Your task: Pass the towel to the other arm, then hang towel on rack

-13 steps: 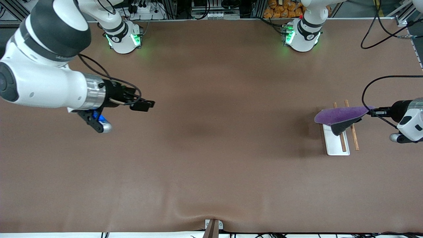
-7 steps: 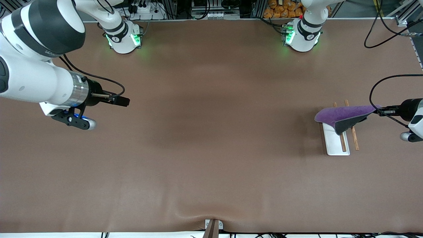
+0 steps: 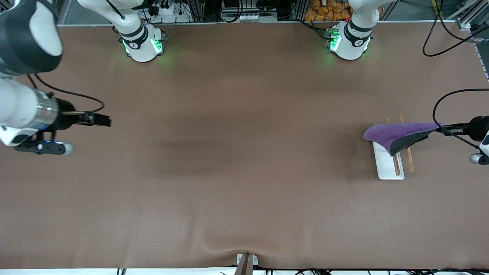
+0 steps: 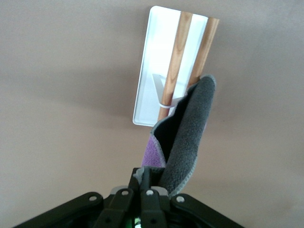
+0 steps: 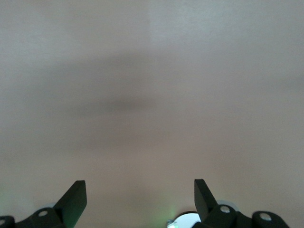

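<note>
Purple-and-grey towel at middle right of the front frame, stretched sideways in the air and draped over the top ends of the rack (a white base plate with two brown rods). Purple face up, grey underside curling down toward the plate, seemingly touching the rods. Held by one corner only, probably so the free length can be laid across the rods.

Pinching that corner, at the far right edge of the frame: left gripper, jaws pressed together on the cloth, held well above the table and just beside the rack. In the left wrist view, towel at centre, rising from the clamped jaws at lower centre and folding over the rods of the rack at upper centre.

At middle left of the front frame: right gripper, well apart from everything, over bare brown table, jaws spread wide and empty, moving away to the left. Handover apparently done, judging by which arm has the cloth; hanging step in hand, release not yet made.
</note>
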Robot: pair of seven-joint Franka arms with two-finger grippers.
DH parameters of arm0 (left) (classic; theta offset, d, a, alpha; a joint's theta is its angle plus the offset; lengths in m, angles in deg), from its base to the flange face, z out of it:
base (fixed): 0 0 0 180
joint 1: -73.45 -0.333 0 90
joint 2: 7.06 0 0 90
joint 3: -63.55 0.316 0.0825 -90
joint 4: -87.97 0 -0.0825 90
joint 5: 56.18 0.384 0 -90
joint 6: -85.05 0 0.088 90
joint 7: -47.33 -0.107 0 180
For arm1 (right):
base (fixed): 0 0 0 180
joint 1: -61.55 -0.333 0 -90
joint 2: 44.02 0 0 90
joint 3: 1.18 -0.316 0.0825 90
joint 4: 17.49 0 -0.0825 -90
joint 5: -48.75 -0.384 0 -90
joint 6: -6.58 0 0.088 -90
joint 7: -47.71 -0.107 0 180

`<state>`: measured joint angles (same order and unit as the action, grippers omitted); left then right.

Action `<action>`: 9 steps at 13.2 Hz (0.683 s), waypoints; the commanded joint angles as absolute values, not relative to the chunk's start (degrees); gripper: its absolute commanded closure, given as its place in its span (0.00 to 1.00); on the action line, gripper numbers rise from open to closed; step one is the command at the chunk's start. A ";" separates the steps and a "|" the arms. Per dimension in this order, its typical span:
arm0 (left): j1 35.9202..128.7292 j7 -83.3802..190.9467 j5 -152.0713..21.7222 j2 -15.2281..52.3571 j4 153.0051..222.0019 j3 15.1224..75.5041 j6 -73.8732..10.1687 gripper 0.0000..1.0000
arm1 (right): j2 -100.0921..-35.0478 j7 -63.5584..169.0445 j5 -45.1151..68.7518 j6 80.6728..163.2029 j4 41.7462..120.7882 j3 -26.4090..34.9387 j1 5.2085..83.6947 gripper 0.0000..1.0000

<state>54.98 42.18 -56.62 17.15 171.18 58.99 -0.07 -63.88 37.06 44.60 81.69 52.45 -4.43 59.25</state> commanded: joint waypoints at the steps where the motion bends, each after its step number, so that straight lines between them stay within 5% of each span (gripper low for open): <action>1: 53.94 40.92 -56.01 17.20 171.46 58.45 -0.91 1.00 | -61.33 44.17 46.03 83.57 56.33 -5.40 64.26 0.00; 4: 53.33 40.74 -56.09 17.99 171.46 58.45 -1.17 1.00 | -59.06 45.87 46.03 86.98 59.31 -5.40 67.26 0.00; 9: 51.57 40.65 -56.09 19.04 171.38 58.37 -1.70 1.00 | -43.51 45.87 46.03 97.28 81.88 -5.40 67.26 0.00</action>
<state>52.53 41.78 -56.62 18.94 171.33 58.95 -1.25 -52.75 45.50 45.10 93.14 69.46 -4.95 66.94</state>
